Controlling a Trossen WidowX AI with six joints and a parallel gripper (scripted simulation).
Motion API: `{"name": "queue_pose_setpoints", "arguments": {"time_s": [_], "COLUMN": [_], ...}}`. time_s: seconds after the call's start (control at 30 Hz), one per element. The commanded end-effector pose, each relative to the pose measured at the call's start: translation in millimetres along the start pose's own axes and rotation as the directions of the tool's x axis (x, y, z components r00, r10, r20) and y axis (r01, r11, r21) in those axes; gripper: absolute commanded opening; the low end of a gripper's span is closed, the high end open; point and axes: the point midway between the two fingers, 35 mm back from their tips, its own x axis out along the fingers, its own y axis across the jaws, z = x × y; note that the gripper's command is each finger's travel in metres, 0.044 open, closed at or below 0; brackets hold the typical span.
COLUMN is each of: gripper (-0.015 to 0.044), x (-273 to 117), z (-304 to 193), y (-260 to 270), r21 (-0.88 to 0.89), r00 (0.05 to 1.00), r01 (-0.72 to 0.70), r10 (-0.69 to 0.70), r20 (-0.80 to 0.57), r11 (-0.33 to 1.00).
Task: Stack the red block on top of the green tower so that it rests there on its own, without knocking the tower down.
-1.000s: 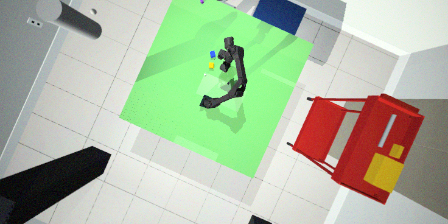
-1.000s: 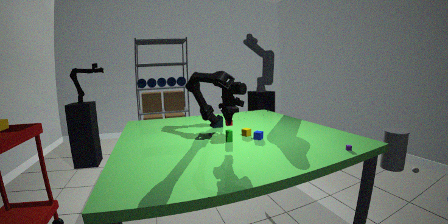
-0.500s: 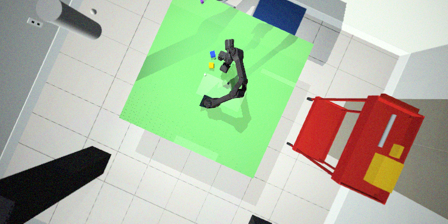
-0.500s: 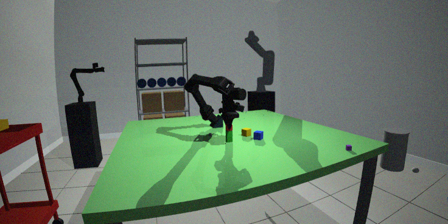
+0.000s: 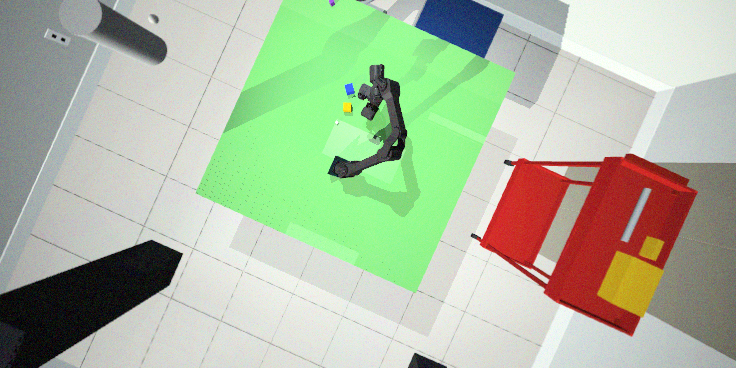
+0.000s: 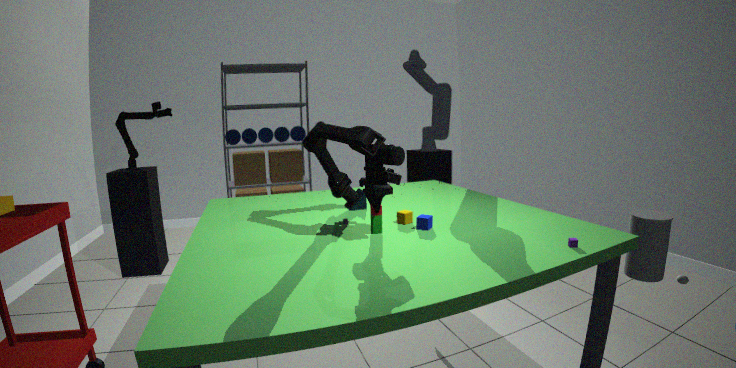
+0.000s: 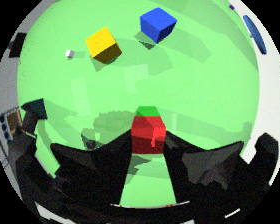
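Note:
My gripper (image 6: 377, 205) (image 7: 147, 132) is shut on the red block (image 6: 380, 212) (image 7: 148, 128) and points down. The green tower (image 6: 376, 224) (image 7: 147, 110) stands upright on the table. In the exterior view the red block shows right above the tower's top, in line with it, with no gap visible. In the wrist view a strip of green shows just past the red block's far edge. Whether the two touch, I cannot tell for sure. In the top view the arm hides the red block and the tower.
A yellow block (image 5: 347, 107) (image 6: 404, 217) (image 7: 103, 44) and a blue block (image 5: 349, 88) (image 6: 424, 222) (image 7: 158, 24) lie beside the tower on the green table (image 5: 288, 170) (image 6: 231, 283). A tiny white cube (image 5: 337, 122) (image 7: 69, 53) lies near the yellow block. A purple cube (image 5: 331, 1) (image 6: 572, 242) lies near the edge.

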Motion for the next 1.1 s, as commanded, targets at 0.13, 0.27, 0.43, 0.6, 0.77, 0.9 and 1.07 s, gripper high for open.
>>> {"name": "queue_pose_setpoints", "arguments": {"time_s": [0.13,0.27,0.43,0.6,0.77,0.9,1.07], "gripper": [0.0,0.0,0.0052,0.0184,0.0315,0.042,0.044], "x": [0.9,0.9,0.1,0.1,0.1,0.1,0.1], "z": [-0.7,-0.7,0.1,0.1,0.1,0.1,0.1], "y": [-0.4,-0.4,-0.1,-0.1,-0.1,-0.1,-0.1], "r21": [-0.002,-0.002,-0.001,-0.001,-0.001,-0.001,-0.001], "r00": [1.0,1.0,1.0,1.0,1.0,1.0,1.0], "r01": [0.003,0.003,0.001,0.001,0.001,0.001,0.001], "r10": [-0.003,-0.003,-0.001,-0.001,-0.001,-0.001,-0.001], "r20": [-0.004,-0.004,0.0,0.0,0.0,0.0,0.0], "r11": [1.0,1.0,1.0,1.0,1.0,1.0,1.0]}}
